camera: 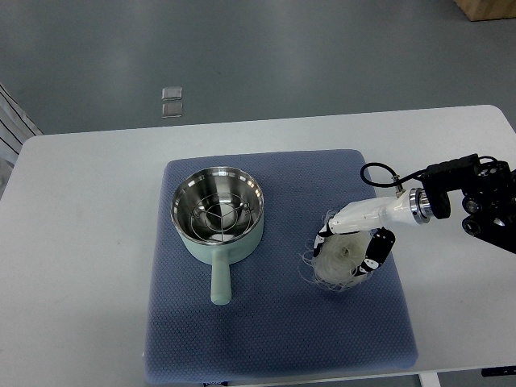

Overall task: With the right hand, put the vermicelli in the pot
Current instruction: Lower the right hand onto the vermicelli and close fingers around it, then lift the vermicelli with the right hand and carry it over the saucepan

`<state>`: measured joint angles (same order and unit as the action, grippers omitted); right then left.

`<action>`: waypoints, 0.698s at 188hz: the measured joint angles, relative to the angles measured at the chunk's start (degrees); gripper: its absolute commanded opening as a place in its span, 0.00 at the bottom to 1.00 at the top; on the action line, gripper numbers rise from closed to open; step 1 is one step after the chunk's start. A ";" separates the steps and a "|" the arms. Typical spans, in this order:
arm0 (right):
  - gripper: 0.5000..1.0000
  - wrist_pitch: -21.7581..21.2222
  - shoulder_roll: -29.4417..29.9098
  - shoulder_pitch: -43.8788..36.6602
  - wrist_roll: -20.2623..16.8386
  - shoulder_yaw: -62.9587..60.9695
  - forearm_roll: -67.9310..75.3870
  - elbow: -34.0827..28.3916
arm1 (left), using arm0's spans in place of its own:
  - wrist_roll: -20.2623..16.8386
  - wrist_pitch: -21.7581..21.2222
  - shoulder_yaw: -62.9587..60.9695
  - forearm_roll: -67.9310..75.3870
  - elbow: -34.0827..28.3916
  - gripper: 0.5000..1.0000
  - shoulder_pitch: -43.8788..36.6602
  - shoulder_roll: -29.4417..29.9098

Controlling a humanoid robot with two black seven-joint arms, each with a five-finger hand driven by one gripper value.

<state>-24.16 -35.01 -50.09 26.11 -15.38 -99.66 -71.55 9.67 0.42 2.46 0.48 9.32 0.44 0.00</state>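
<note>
We see the right hand [352, 242] curled around the vermicelli [337, 264] on the mat [274, 339], the pot [218, 211] well to its left

Mint-green pot [218, 211], blue textured mat [274, 322]

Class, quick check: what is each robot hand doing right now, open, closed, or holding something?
Right hand: fingers curled around the vermicelli on the mat, gripping it.
Left hand: not in view.
</note>
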 measured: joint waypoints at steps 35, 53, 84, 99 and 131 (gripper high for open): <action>0.02 0.03 -0.05 -0.15 0.39 -0.04 0.15 0.01 | 0.00 0.00 0.00 0.00 0.00 1.00 0.00 0.00; 0.02 0.11 -0.13 -0.26 0.50 -0.26 0.32 0.02 | 0.00 0.00 0.00 0.00 0.00 1.00 0.00 0.00; 0.03 0.21 -0.26 -0.63 0.60 -1.05 0.88 0.01 | 0.00 -0.02 0.00 0.00 0.00 1.00 0.00 0.00; 0.03 0.33 -0.30 -1.17 0.65 -1.65 1.04 0.02 | 0.00 -0.02 0.00 0.00 0.00 1.00 0.00 0.00; 0.04 0.32 -0.47 -3.88 0.70 -3.47 2.19 0.02 | 0.00 -0.02 0.00 -0.01 0.00 1.00 0.00 0.00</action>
<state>-23.84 -35.47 -53.98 26.81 -18.86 -97.47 -71.53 9.67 0.40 2.46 0.47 9.32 0.44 0.00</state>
